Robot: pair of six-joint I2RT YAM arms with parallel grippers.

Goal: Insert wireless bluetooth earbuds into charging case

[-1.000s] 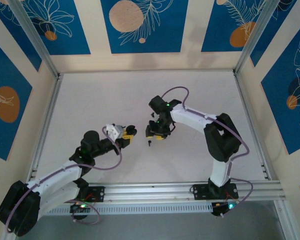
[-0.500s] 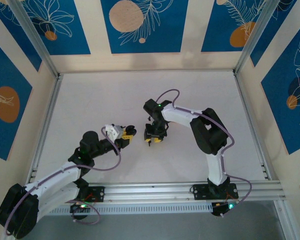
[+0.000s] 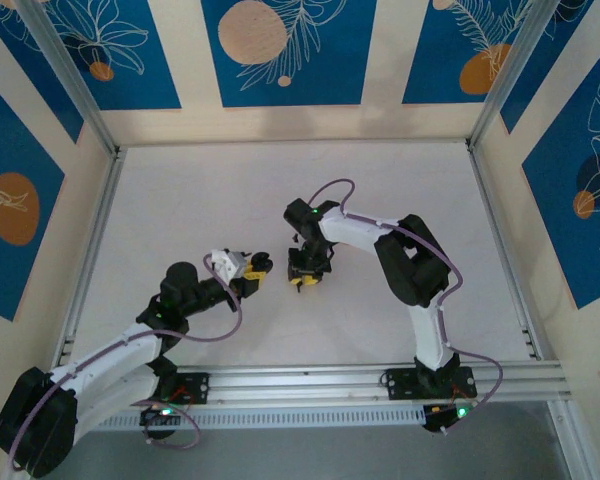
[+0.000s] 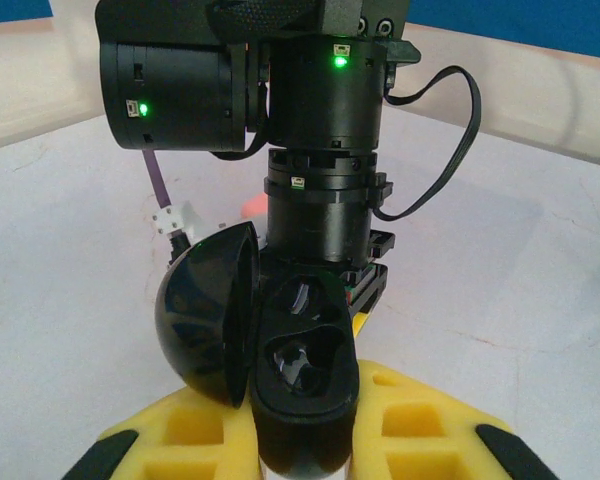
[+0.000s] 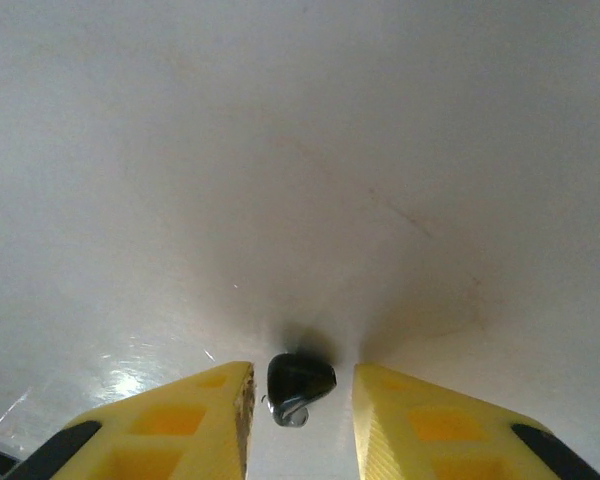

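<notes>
While its yellow fingers (image 5: 202,425) are set narrowly apart, the right gripper (image 5: 300,395) is pointed down at the white table (image 3: 180,200). A small glossy black earbud (image 5: 300,383) lies on the table between the fingertips, with a thin gap seen on each side. Near it, at nine o'clock in the top view, the left gripper (image 4: 300,450) is closed on a rounded black plastic charging case (image 4: 306,375). The case is held open, its domed lid (image 4: 205,315) swung to nine o'clock of the base. Two hollow seats are seen inside the base. The right arm's black wrist (image 4: 325,130) stands at twelve o'clock beyond the case.
</notes>
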